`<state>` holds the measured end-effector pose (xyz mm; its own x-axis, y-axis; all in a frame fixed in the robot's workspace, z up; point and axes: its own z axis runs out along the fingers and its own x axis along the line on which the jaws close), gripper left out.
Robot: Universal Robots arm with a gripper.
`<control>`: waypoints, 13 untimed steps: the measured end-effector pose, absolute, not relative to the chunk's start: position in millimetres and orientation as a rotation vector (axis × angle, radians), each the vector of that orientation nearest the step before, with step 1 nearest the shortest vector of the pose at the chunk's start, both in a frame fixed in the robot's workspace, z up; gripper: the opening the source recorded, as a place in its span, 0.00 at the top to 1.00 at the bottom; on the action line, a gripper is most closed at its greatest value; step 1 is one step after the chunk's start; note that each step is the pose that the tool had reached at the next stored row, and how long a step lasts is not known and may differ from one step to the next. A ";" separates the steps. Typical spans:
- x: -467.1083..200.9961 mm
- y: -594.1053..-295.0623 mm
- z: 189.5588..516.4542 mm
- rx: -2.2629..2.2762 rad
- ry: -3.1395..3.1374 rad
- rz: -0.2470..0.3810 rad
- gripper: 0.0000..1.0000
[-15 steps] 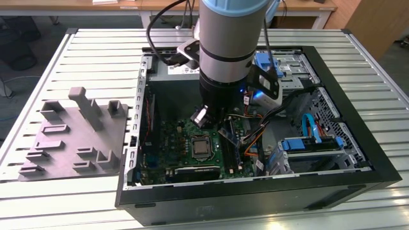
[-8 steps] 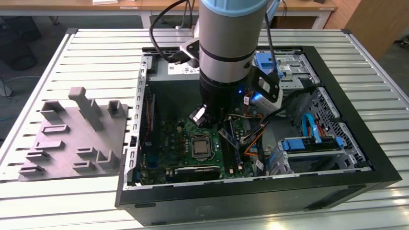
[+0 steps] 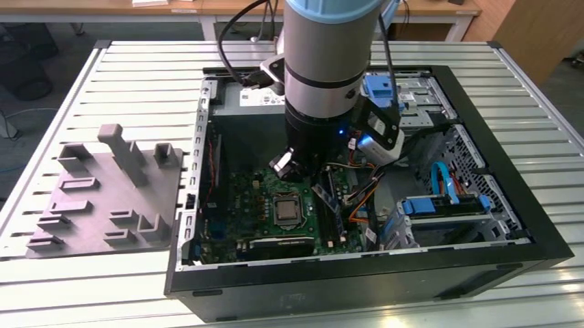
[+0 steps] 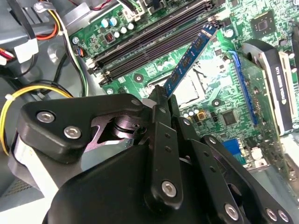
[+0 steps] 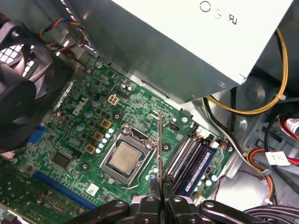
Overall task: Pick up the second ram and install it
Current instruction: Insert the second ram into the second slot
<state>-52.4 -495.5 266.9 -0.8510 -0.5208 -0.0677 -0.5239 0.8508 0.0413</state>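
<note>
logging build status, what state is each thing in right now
thin blue-green memory stick: held over the board, not seated
black pincer: shut on the stick
black computer case: side open
silver processor chip: seated in its socket, uncovered

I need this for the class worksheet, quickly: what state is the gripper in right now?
Gripper: shut on the second ram, holding it over the motherboard.
</note>
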 end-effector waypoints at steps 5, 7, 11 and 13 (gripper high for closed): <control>-52.4 -495.5 266.9 -0.791 2.982 0.088 0.86; -52.4 -495.5 266.9 -0.771 2.987 0.088 0.86; -52.4 -495.5 266.9 -0.733 2.996 0.087 0.86; -52.4 -495.5 266.8 -0.713 3.001 0.086 0.86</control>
